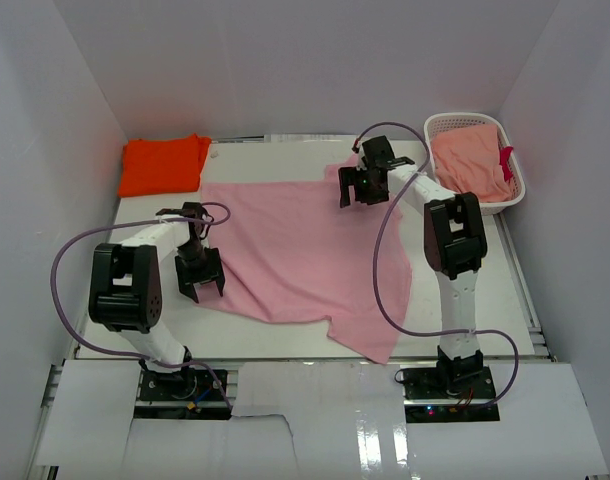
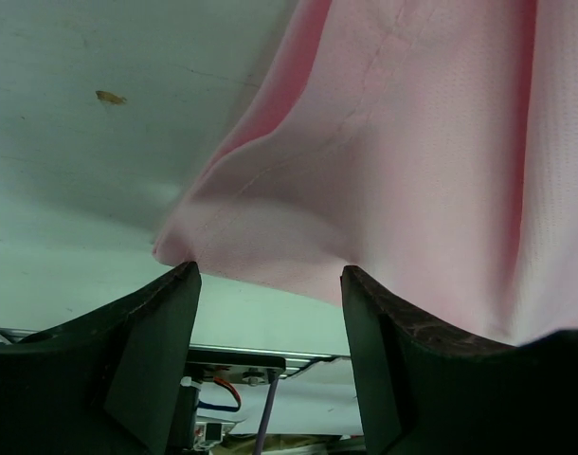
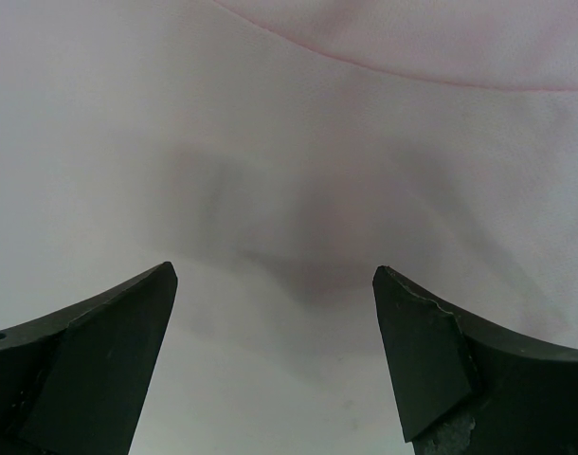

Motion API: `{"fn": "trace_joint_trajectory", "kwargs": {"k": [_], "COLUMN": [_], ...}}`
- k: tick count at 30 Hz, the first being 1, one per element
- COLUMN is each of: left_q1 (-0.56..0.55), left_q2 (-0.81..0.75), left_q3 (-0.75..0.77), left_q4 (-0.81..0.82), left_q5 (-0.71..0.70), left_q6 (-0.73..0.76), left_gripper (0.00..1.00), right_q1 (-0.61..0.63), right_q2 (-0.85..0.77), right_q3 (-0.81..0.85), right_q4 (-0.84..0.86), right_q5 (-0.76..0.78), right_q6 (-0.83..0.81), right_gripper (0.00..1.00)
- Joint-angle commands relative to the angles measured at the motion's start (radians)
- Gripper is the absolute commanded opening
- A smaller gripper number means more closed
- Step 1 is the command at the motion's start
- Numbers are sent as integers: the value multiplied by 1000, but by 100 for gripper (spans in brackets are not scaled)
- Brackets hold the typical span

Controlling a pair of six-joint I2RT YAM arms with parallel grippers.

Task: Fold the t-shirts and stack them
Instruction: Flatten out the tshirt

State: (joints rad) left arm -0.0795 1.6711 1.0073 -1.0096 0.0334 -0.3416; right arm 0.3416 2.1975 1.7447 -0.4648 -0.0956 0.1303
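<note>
T-shirt (image 1: 305,250) pink, far-right corner hidden by arm; left gripper (image 1: 200,287), right gripper (image 1: 356,190) spread wide, empty.

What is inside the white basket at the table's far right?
A crumpled salmon-pink cloth fills the basket, with a red piece at its right edge. Anything beneath is covered.

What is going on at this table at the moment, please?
A light pink t-shirt lies spread open on the table, not yet folded. The robot's left end effector is open at the shirt's left edge, and the right end effector is open by its far right corner; neither grips it. An orange t-shirt lies folded at the far left corner.
</note>
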Motion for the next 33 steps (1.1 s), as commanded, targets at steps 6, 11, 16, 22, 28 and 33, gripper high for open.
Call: {"fn": "trace_joint_trajectory", "kwargs": {"k": [6,11,16,22,28,33], "left_q1": [3,3,3,4,3,3], "left_q2": [7,9,9,12,27,-5], "left_q3": [14,8,2,1,22,13], "left_q4": [14,13,12,12,9,23], "left_q5": [-18,-64,-73,-75,-78,-76], "left_q6": [-7,-14,-17,-17,-20,-25], "left_gripper": [72,72,72,72,71,70], "right_q1": [-7,-15,-32,-47,-50,-50], "right_q2": [73,117,163,217,252,251], "right_q3": [101,144,212,291,340,331], "right_q4": [-35,-51,-73,-101,-117,-113], "right_q5": [25,34,37,42,24,17], "right_q6": [-24,-29,-34,-49,-47,-46], "right_gripper": [90,90,90,90,90,90]}}
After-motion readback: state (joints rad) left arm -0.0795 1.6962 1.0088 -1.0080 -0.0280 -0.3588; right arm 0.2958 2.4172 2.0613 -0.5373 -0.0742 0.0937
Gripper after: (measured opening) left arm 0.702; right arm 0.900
